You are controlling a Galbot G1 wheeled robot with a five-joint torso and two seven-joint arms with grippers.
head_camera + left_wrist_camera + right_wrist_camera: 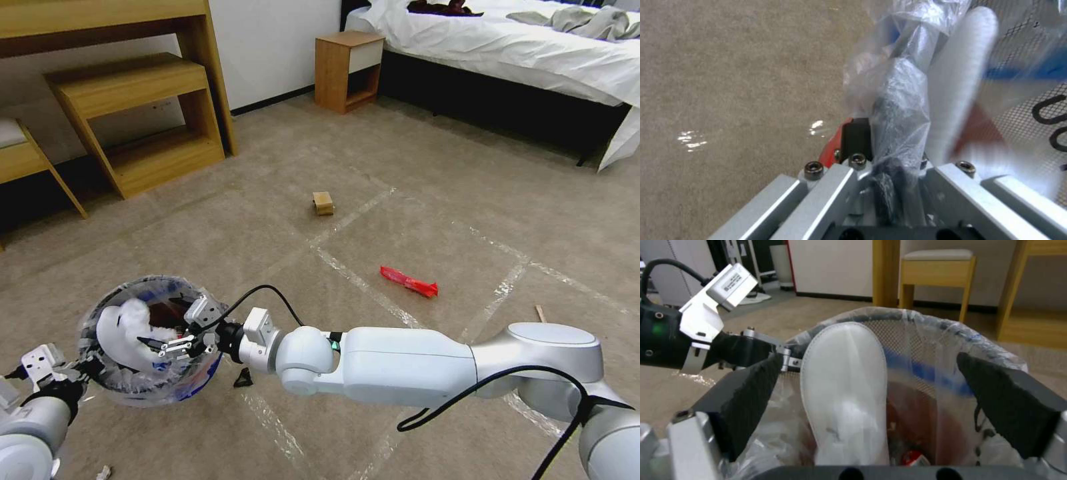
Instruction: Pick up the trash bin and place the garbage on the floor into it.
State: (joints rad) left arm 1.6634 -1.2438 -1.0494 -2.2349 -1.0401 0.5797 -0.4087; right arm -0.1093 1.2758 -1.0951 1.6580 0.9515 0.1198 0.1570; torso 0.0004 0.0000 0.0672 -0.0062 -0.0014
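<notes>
- White slipper [846, 390] sits closest to your R wrist cam: standing on end inside the trash bin [150, 340], toe poking above the rim, leaning on the liner. It isn't settled low, so a tilt or jolt of the bin could tip it back out.
- Right gripper [175, 345] hangs over the bin mouth w/ fingers [744, 393] spread wide either side of the slipper, gripping nothing. If you pull back carelessly, a pad could catch the clear bag or drag the slipper up w/ it.
- Left gripper [70, 373] holds the bin off the floor [413, 167] by its near rim, fingers [856, 140] clamped on rim plus bunched plastic. Grip is on one edge only, partly on slick liner, so I judge slip or sag the main risk, esp. as load grows.
- Bin hangs low at your L front, above the carpet.
- Still on the carpet: red wrapper [409, 281] mid-grid, tan box [323, 203] farther off, black scrap [244, 379] just under the R forearm, thin stick [540, 313] near the R elbow, small white bit [103, 473] by the L arm.
- Black scrap is close beneath the arm; a low sweep could knock it away.
- Bed [507, 47] and nightstand [348, 70] are well apart from the work.
</notes>
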